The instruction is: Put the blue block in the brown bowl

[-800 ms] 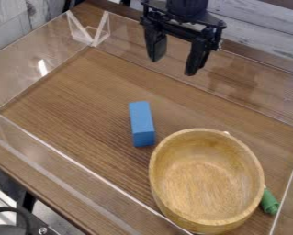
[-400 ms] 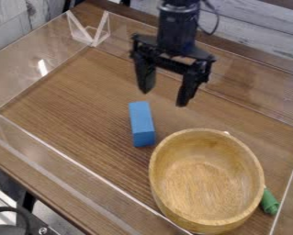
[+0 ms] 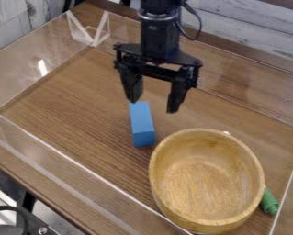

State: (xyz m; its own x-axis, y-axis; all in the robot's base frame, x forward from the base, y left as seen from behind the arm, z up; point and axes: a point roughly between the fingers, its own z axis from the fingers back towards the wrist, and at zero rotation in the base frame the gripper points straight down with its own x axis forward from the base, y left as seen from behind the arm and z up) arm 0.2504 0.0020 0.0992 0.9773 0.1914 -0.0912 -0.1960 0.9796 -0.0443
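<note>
Two dark fingers (image 3: 131, 87) are standing wide apart and pointing down, and we are seeing nothing gripped between them. We are calling the whole pair the gripper (image 3: 152, 94); it is hanging just above the far end of the blue block (image 3: 141, 123), with one tip to each side of that end. We cannot tell whether either tip is touching the block.

We are taking the blue block as our landmark. It is lying flat on the wooden bench (image 3: 75, 101), its long side running roughly away from the camera, with its near end turned slightly toward the camera's right. Rising from the gripper above the block is the black arm (image 3: 160, 27), standing upright and passing out of the top of the picture.

Just beside the block, toward the near right, we are seeing the brown bowl (image 3: 241, 151), sitting upright and holding nothing; its rim is coming close to the block's near end, though we cannot say the two are touching. Beyond the bowl, well apart from the block, a small green object (image 3: 271, 202) is lying against the bowl's outer right side. Clear plastic walls (image 3: 20, 128) are enclosing the bench around the block on the left and far sides.
</note>
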